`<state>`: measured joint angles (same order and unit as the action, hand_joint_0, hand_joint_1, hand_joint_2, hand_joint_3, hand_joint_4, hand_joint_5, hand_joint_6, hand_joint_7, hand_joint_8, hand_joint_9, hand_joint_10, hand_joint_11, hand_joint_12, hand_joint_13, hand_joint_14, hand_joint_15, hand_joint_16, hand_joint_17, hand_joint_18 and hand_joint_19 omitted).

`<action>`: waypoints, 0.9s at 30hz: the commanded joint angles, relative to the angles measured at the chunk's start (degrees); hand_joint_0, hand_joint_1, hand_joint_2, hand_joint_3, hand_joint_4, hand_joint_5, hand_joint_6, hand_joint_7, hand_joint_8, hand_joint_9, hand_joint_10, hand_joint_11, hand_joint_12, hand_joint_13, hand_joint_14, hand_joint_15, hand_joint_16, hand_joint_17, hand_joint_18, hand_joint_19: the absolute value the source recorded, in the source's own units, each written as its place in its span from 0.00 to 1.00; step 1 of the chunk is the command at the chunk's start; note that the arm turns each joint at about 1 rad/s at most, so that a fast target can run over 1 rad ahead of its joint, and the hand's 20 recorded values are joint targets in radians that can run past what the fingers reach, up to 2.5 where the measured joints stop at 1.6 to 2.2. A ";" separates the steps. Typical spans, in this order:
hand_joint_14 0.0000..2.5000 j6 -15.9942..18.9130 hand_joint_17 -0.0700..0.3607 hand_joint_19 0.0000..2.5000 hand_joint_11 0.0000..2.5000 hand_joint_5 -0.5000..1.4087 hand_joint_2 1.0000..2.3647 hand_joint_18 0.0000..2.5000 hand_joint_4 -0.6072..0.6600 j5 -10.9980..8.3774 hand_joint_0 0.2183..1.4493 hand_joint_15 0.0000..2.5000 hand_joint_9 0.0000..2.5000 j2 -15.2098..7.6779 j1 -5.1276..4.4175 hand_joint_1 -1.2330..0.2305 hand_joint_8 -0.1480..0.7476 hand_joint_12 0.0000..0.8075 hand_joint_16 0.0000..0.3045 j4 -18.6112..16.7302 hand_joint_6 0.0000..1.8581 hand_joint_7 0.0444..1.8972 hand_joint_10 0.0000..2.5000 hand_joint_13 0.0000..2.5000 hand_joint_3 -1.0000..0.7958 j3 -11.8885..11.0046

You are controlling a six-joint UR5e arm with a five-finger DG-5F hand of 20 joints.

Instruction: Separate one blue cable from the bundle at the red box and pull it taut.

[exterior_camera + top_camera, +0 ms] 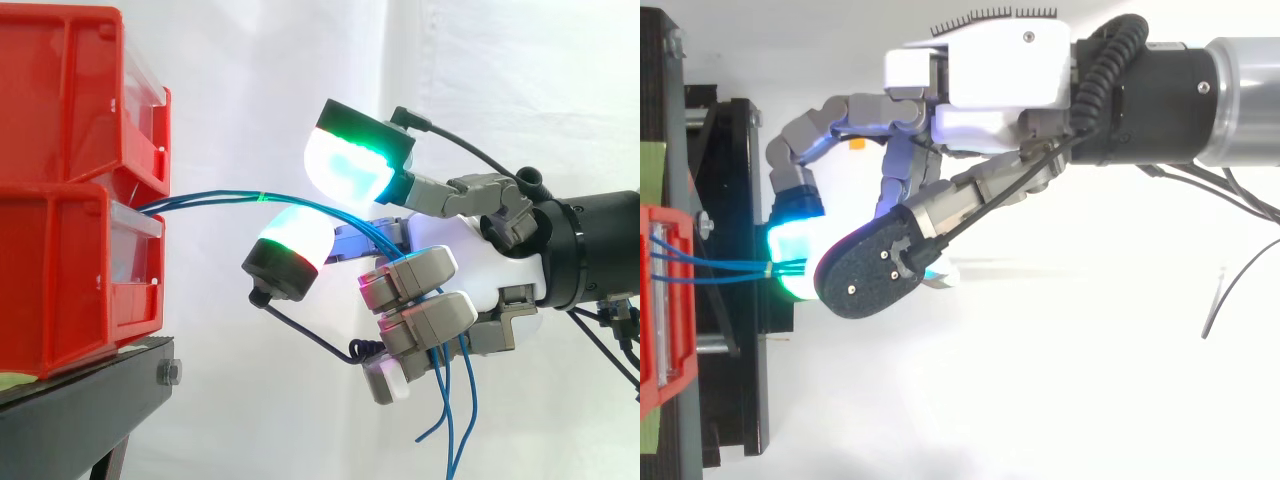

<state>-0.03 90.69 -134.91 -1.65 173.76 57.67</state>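
I see the thin blue cables leaving the gap between the stacked red plastic bins on the black stand. They cross open air to the hand, whose curled fingers clamp them. Loose ends dangle below, clear before the white curtain.

Cables from the bins stacked on the stand are being held in the hand to their right.
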 commanded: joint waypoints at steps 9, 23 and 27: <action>0.01 0.03 0.39 0.34 0.61 0.21 0.00 0.37 0.49 -0.60 0.27 0.50 0.54 -0.79 -0.29 0.42 0.48 0.43 0.14 -0.18 0.36 0.64 0.01 0.49 0.28 -0.46; 0.01 -1.73 0.38 0.34 0.61 0.20 0.01 0.37 0.48 -1.48 0.31 0.50 0.53 -0.70 -0.73 0.37 0.47 0.41 0.14 -1.50 0.39 0.64 0.01 0.49 0.36 -0.63; 0.01 -1.73 0.39 0.34 0.61 0.20 0.01 0.37 0.50 -1.48 0.30 0.50 0.53 -0.70 -0.73 0.36 0.48 0.42 0.14 -1.50 0.41 0.65 0.01 0.49 0.43 -0.55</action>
<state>-1.70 89.23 -135.63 -2.31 172.29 57.12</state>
